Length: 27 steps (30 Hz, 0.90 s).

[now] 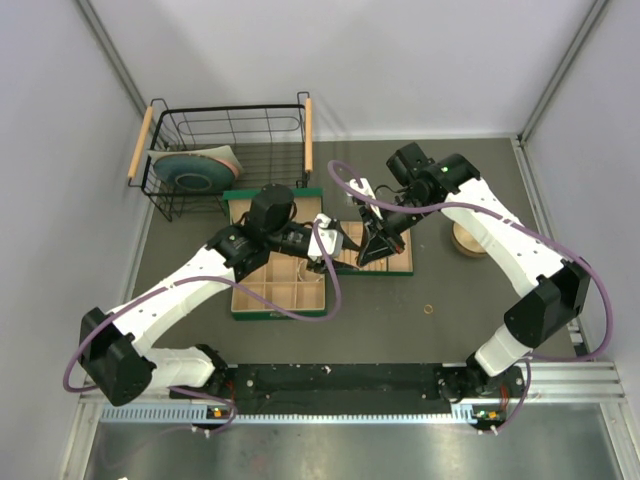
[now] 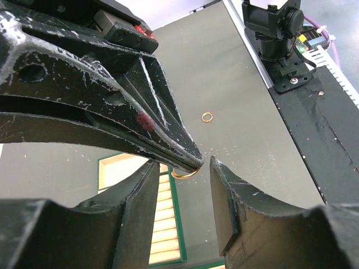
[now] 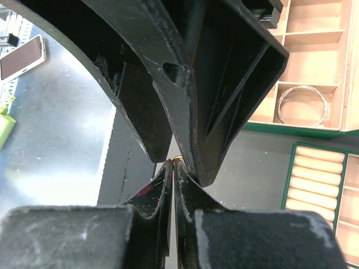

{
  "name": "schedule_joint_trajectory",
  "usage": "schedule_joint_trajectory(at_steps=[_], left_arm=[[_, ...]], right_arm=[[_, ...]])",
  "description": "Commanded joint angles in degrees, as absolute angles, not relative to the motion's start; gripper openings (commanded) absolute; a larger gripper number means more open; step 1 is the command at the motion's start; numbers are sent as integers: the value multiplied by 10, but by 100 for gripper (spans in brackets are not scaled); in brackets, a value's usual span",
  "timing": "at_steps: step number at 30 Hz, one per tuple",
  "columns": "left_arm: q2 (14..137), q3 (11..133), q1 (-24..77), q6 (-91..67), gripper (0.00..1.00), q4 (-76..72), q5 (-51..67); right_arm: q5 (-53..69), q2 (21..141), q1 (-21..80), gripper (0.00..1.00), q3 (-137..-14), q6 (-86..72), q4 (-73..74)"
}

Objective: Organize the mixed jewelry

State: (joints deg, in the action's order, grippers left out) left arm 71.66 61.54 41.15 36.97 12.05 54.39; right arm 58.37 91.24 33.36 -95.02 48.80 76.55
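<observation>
Top view: we find the left gripper (image 1: 345, 248) and right gripper (image 1: 368, 258) meeting above the green box with beige compartments (image 1: 280, 315). One loose gold ring (image 1: 428, 309) lies flat on the grey table (image 1: 450, 335).

Left wrist: the left jaws stand apart, flanking a second gold ring (image 2: 185, 174). It is nearly edge-on, long axis crosswise, pinched in the right tips.

Right wrist: the right jaws are pressed together. One thin silver beaded bracelet (image 3: 303, 105) lies flat in a compartment.

One tiny gold ring (image 2: 185, 174) hung pinched at the closed tips of the right gripper (image 3: 173, 166). A second gold ring (image 1: 428, 309) lay flat on the dark table (image 1: 480, 290), well apart. The thin silver bracelet (image 3: 303, 105) lay flat in a beige box compartment (image 3: 334, 120).
</observation>
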Motion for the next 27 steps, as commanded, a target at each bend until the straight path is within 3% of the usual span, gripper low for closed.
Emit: schedule_joint_trajectory(at_steps=[1, 9, 19, 27], left_arm=[[716, 625, 417, 391, 45, 119, 568], [708, 607, 417, 420, 40, 140, 572], [705, 602, 424, 423, 40, 136, 566], [714, 613, 429, 404, 25, 127, 552]], right_arm=[[600, 906, 340, 0, -979, 486, 925], [593, 905, 340, 0, -989, 479, 925], [591, 908, 340, 0, -990, 473, 925], [590, 908, 340, 0, -987, 474, 925]])
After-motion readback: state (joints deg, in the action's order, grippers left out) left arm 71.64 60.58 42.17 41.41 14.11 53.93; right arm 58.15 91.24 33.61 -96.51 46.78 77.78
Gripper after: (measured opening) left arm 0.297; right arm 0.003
